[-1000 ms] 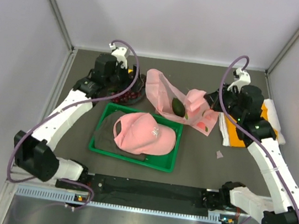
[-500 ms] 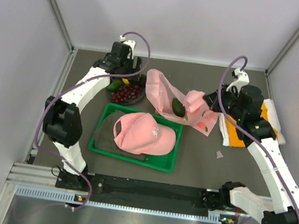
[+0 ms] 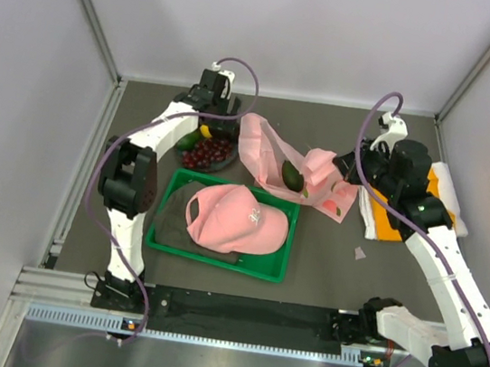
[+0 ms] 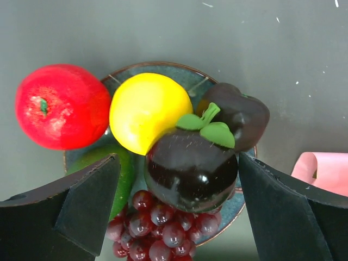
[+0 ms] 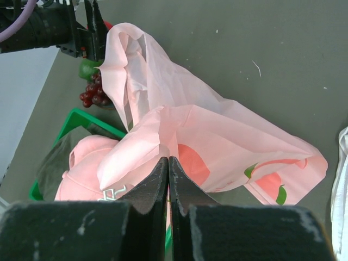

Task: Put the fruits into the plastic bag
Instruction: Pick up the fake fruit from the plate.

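Left gripper [image 4: 175, 168] hangs wide open over the fruits [image 4: 148, 111] on a plate [image 4: 191, 81] — right gripper [image 5: 168, 166] pinches the bag [image 5: 228, 136] tight.

Two dark fruits [image 4: 190, 168], one citrus [image 4: 148, 111] (one bag [image 5: 228, 136]).

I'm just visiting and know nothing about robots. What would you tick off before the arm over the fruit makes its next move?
1. Left gripper open, straddling the dark brown fruit: ok.
2. Fingers low enough to grip it: cannot tell.
3. Neighbours clear of it: not ok, the yellow citrus sits against it.
4. Right gripper shut on the plastic bag: ok.
5. Bag mouth open wide enough for a fruit: ok.
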### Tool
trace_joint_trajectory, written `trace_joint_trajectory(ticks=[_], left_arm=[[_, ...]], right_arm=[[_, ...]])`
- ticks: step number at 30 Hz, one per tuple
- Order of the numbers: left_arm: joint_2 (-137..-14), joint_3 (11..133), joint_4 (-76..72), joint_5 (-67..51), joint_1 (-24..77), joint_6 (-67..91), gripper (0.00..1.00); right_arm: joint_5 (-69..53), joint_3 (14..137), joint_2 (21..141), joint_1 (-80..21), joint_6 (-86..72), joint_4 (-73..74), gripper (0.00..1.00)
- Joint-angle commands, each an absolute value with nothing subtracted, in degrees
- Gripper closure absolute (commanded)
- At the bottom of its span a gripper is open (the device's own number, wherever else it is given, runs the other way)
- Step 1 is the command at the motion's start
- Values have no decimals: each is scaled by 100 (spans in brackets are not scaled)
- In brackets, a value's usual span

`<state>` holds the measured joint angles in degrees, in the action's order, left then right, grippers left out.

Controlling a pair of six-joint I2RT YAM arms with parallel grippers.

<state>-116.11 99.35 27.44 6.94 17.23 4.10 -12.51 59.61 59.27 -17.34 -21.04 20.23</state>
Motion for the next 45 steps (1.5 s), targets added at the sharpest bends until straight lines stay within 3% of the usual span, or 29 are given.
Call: trace_joint_trajectory(ticks=[1,12,25,35,40,45], left_arm=[[-11637,10257,2540,905,1679,237,6],[-11847,10274,2610,352,1679,422,7],[-11927,10309,2698,474,1679,492,10],[-11936,10345,2760,449,1679,562,20],[-11839,10345,2821,413,1679,633,36],[-11716,10354,2883,474,1687,659,43]], right_arm=[[-1283,6047,5845,-1696,-1978,1969,100],[-1345,5968,5862,-1696,-2013,1881,100],[-1371,5968,5897,-1705,-2039,1846,100],[-1354,5968,5915,-1705,-2030,1854,100],[-1362,5977,5924,-1696,-2030,1837,100],[-1362,5968,5933,-1705,-2030,1846,100]])
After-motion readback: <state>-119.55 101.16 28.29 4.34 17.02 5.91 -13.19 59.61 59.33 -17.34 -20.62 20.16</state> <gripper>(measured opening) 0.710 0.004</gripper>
